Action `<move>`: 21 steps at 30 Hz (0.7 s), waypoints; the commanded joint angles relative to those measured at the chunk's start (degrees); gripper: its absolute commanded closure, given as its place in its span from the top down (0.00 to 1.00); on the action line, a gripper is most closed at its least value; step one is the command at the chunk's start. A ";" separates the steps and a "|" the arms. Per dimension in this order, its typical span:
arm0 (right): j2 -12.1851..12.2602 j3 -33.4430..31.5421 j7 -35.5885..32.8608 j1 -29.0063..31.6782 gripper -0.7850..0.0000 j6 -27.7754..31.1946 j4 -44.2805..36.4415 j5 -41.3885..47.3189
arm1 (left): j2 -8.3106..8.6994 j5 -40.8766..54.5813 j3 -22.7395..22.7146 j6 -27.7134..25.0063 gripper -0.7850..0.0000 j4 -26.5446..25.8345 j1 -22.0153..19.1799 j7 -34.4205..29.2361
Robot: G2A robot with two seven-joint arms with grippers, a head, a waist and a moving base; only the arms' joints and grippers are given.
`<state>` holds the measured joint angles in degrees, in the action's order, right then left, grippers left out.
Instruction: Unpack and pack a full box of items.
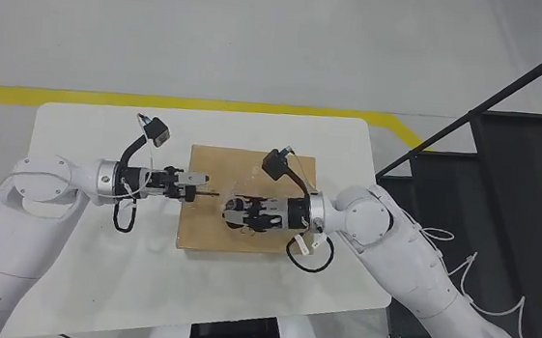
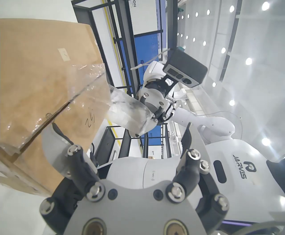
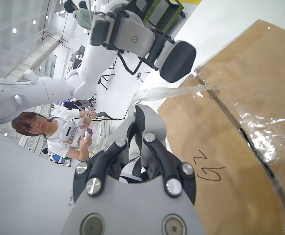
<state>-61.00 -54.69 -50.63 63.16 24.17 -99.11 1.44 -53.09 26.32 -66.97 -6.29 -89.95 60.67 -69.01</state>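
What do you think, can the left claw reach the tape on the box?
Probably yes: the left claw is open at the box edge, with nothing between it and the tape.

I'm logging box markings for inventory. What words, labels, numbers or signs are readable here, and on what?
"ZG" or "25", cannot tell which: hand-inked characters on the cardboard box, beside the clear tape.
Small pale sticker on the box: mark too faint to read.
Print on the blue board behind: too small to read.

Bright overhead lamps (image 2: 248,61) glare off clear tape (image 2: 89,71).
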 commanded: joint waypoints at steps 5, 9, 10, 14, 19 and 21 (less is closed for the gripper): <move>-1.05 2.68 1.12 -3.34 0.00 -0.68 2.10 -0.66 | 0.29 2.58 -2.21 1.96 1.00 0.34 1.97 1.57; -1.51 3.99 0.71 -4.63 0.00 -0.42 3.13 -1.06 | 0.26 4.51 -2.48 3.89 1.00 1.56 1.99 1.01; -1.55 4.10 0.46 -4.74 0.00 -0.33 3.24 -1.15 | 0.18 5.02 -2.21 4.67 1.00 2.09 1.69 0.73; -1.35 3.47 -0.82 -4.59 0.00 -0.09 3.84 -1.40 | -0.32 7.07 -0.11 6.92 1.00 4.90 -0.06 -1.94; -1.14 3.01 -2.99 -4.50 0.00 0.10 4.34 -1.10 | -0.96 7.81 1.82 5.93 1.00 6.79 -2.00 -3.25; -1.25 3.25 -3.06 -4.79 0.06 -0.09 4.82 -0.98 | -1.07 7.39 2.02 5.05 1.00 7.11 -2.39 -3.07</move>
<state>-62.19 -51.57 -53.75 58.52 24.20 -94.52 0.38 -54.11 33.90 -65.01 -0.86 -82.99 58.42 -72.24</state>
